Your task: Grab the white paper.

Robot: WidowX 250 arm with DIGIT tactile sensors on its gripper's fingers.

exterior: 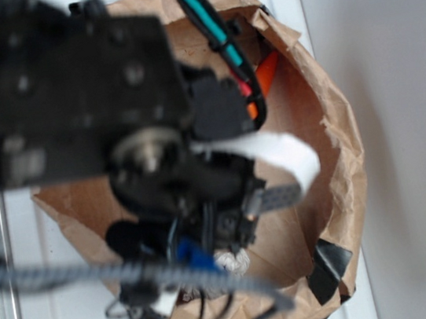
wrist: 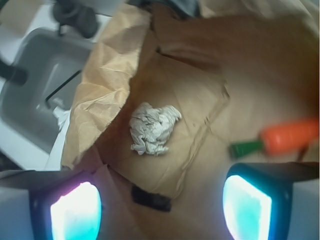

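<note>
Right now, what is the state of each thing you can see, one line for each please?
White paper: crumpled into a ball, lying free on the bag's floor, not gripped.
Gripper: open, above the paper, holding nothing.
Paper bag: open at the top, walls creased.
Carrot: lying on its side inside the bag, apart from the paper.

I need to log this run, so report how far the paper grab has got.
Done: the gripper is above the open brown paper bag, lined up over the white paper. In hand: nothing; the fingers are spread and the paper lies free on the bag floor, apart from the carrot. Left: descend, close, lift.
</note>
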